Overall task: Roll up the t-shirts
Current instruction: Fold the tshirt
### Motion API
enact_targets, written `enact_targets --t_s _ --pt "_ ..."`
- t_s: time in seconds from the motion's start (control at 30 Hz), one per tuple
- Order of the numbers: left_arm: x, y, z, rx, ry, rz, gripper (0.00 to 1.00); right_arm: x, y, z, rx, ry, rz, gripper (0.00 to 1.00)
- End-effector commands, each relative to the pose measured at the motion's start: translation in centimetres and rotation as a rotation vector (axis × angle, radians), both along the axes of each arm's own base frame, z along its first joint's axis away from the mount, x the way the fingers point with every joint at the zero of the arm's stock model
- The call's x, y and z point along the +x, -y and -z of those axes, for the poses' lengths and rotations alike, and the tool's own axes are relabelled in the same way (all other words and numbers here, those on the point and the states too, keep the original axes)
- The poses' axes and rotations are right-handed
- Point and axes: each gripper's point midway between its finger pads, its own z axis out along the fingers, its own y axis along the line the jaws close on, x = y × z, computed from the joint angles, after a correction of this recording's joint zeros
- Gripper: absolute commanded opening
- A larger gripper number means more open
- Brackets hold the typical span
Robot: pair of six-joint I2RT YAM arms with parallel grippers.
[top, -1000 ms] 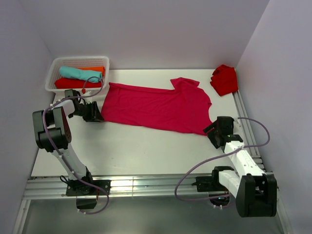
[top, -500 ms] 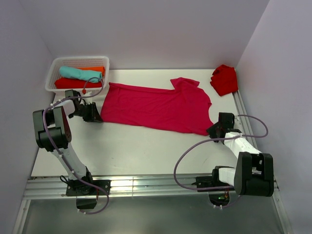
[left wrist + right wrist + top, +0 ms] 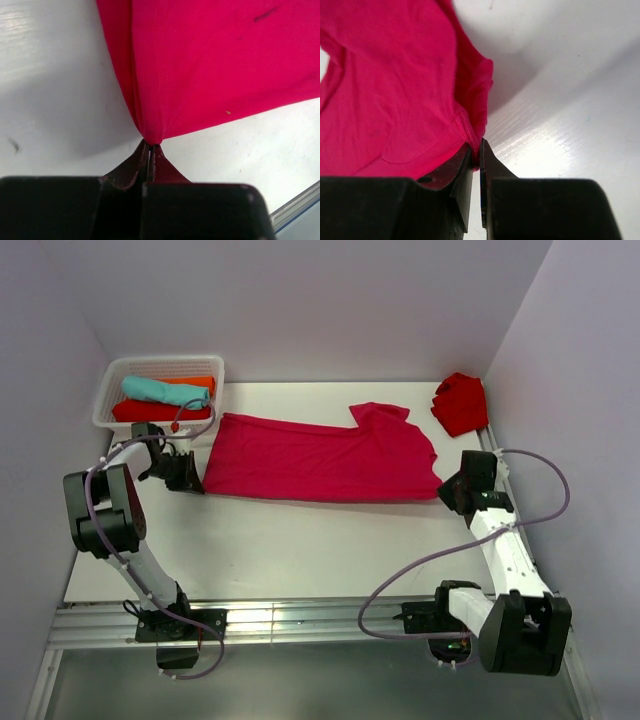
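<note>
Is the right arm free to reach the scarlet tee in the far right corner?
Probably not yet: the right hand is shut on the crimson tee at its edge. Once released, likely yes; the scarlet tee lies close beyond it, nothing between.

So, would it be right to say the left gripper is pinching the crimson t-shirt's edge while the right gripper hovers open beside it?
Not quite: the right gripper is not open beside it. The right wrist view shows its jaws shut on the edge of the crimson t-shirt too. The left gripper is pinching the edge, as you said.
</note>
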Motion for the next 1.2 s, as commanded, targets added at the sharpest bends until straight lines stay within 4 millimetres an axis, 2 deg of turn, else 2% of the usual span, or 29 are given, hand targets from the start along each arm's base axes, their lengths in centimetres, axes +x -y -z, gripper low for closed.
enact_targets --t_s 0.0,0.13,0.4,0.53,0.7,0.8,0.97,1.07,1.17 --pt "-0.3 -1.4 -3.1 0.106 0.075 0.062 0.00 -1.4 1.2 -2.3 -0.076 -0.017 -0.006 0.13" --pt "-1.6 -2.0 -3.7 0.162 0.077 0.100 0.00 -2.4 1.2 -3.7 -0.095 0.004 -0.017 0.13" --pt "-4.5 -2.7 -4.7 0.236 0.078 0.168 0.00 -4.6 0.6 -4.7 -0.095 -0.008 -0.058 0.13" --pt "-6.0 -3.0 -5.5 0.276 0.086 0.200 0.00 -5.5 0.1 -6.0 -0.084 0.029 -0.066 0.13" --pt "-8.3 -3.1 -5.7 0.310 0.073 0.246 0.00 -6.9 -0.5 -7.4 -0.067 0.056 -0.079 0.16" --pt "-9.5 -3.1 -5.4 0.321 0.056 0.260 0.00 -7.7 -1.1 -7.6 -0.047 0.074 -0.093 0.20" --pt "-11.4 -3.1 -4.9 0.336 0.039 0.281 0.00 -9.4 -1.8 -5.8 -0.016 0.041 -0.101 0.29" --pt "-12.3 -3.2 -4.7 0.355 0.033 0.290 0.08 -10.0 -2.8 -5.9 0.026 0.081 -0.120 0.38" --pt "-12.8 -3.4 -5.1 0.373 0.048 0.298 0.27 -10.5 -2.4 -6.2 0.007 0.095 -0.105 0.47"
